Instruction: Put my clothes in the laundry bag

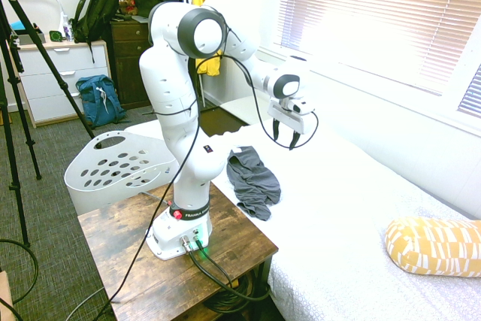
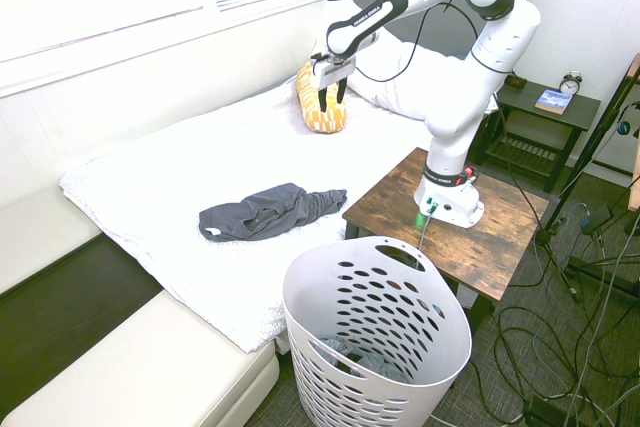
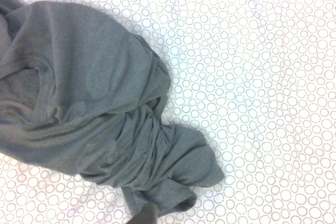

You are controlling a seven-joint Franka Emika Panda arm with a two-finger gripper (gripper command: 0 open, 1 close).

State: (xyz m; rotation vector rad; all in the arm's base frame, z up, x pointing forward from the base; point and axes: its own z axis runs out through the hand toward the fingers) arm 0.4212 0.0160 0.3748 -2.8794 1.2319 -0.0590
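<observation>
Wears smooth white casing (image 1: 167,84) with dark grey rings (image 1: 184,31) at the rounded joints — carries pale "FRANKA EMIKA" lettering (image 2: 375,15) at upper centre in the second exterior view. Trails a thin black cable (image 1: 197,129) — ends in a white tool (image 1: 284,143) with slim black fingers (image 2: 341,92).

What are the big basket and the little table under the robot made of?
The basket looks like smooth, slightly shiny plastic: thin, bendy-looking walls with oval holes. The tabletop looks like brown wood with dark streaky grain, fairly matte, though it might be a printed wood pattern.
</observation>
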